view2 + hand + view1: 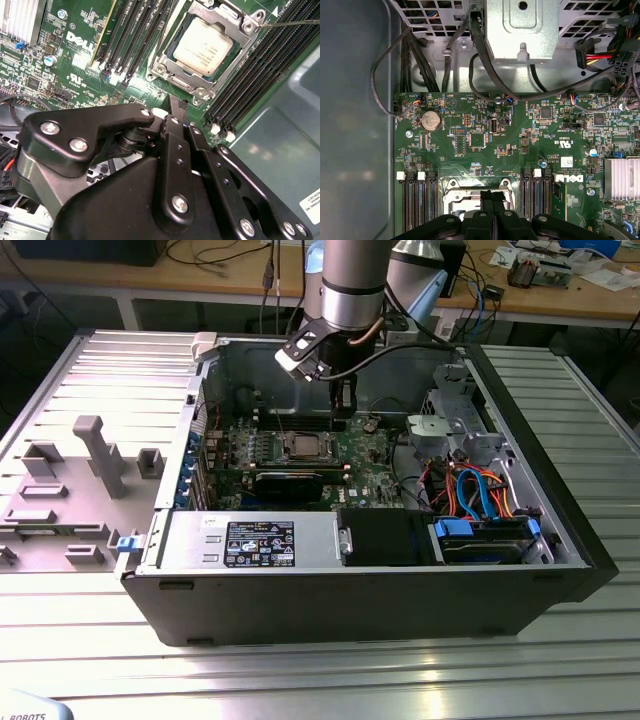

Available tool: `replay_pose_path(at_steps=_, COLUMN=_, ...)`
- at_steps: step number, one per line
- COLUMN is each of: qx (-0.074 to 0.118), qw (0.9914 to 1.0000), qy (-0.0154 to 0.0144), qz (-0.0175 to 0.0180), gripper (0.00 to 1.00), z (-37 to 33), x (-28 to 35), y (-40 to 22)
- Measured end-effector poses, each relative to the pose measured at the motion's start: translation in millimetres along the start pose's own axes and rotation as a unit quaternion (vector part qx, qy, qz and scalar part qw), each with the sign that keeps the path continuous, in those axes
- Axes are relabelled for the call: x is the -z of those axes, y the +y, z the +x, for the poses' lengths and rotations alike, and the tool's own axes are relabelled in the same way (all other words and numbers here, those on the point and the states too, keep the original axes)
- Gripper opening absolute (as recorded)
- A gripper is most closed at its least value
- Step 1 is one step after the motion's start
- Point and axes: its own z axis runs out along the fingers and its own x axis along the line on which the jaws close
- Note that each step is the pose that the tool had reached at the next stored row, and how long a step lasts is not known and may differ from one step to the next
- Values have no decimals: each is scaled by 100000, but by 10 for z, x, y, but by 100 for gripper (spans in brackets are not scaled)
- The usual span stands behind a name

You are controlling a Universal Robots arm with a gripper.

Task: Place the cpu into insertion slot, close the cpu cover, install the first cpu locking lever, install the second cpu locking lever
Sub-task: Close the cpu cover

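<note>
The silver-topped cpu (202,49) sits flat in the insertion slot (161,66), just beyond the gripper (175,105). The silvery cpu cover (247,27) seemingly lies closed around it.

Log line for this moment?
cpu: seated in insertion slot | cpu cover: closed | jaws: shut, empty

Soft light is cast from above — pale glare is spread across the ribbed bench (430,670), the computer case (350,600) is left shaded inside, and in the second wrist view a dull sheen is seen on the chip (202,47).
</note>
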Motion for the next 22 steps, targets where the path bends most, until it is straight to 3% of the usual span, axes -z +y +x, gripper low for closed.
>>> replay_pose_path(at_steps=5, qx=2, qw=100000, qy=9, qz=-6, gripper=11, z=0, x=-1, y=-18)
replay_pose_path(at_steps=11, qx=2, qw=100000, qy=6, qz=6, gripper=11, z=-1, x=-15, y=-239)
replay_pose_path(at_steps=17, qx=404, qw=99997, qy=11, qz=587, gripper=11, z=0, x=-87, y=-307)
replay_pose_path(at_steps=22, qx=1410, qw=99987, qy=25, qz=748, gripper=11, z=2, x=-150, y=-386)
